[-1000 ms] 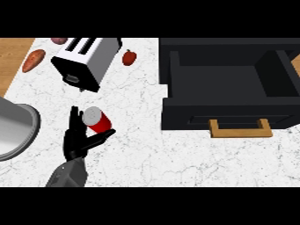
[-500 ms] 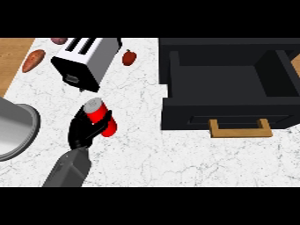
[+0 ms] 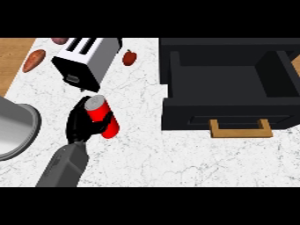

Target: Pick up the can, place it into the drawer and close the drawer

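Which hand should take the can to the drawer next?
Left. The left hand is curled round the can; the open drawer lies to its right. The right hand is not in view.

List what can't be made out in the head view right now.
- Right hand: nowhere in the head view.
- Can: its middle is hidden by the left hand, fingers curled round it; any label is unreadable.
- Drawer: its front wall hides the near strip of its floor.
- Grey container: cut off by the left edge.
- Reddish item by the toaster: cut off at the top edge, kind unclear.
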Action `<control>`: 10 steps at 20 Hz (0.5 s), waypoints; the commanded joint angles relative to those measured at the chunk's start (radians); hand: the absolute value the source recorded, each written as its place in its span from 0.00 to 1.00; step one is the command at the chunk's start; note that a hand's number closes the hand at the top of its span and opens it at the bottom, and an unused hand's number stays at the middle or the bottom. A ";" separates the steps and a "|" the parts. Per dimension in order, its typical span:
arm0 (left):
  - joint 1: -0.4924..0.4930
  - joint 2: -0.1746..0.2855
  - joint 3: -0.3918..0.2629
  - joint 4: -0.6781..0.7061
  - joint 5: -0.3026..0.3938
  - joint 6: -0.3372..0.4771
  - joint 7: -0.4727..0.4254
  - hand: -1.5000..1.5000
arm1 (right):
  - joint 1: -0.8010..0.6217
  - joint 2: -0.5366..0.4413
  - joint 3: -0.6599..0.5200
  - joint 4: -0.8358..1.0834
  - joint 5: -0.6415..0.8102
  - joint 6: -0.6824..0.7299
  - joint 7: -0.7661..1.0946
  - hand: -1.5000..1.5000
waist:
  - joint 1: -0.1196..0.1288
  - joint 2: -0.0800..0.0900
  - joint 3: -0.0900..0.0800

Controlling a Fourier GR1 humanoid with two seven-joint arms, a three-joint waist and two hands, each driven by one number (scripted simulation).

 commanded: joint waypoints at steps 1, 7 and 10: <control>0.035 0.020 -0.024 -0.090 0.007 -0.047 0.057 1.00 | 0.038 0.009 0.079 -0.025 0.053 -0.062 -0.056 0.00 | 0.001 -0.001 0.000; 0.059 0.052 -0.063 -0.294 0.006 -0.016 0.216 1.00 | 0.037 0.008 0.093 -0.047 0.067 -0.067 -0.033 0.00 | 0.004 -0.001 0.000; 0.062 0.049 -0.081 -0.389 -0.014 0.014 0.222 1.00 | -0.020 0.009 0.029 0.037 0.053 0.001 -0.041 0.00 | 0.009 -0.001 0.001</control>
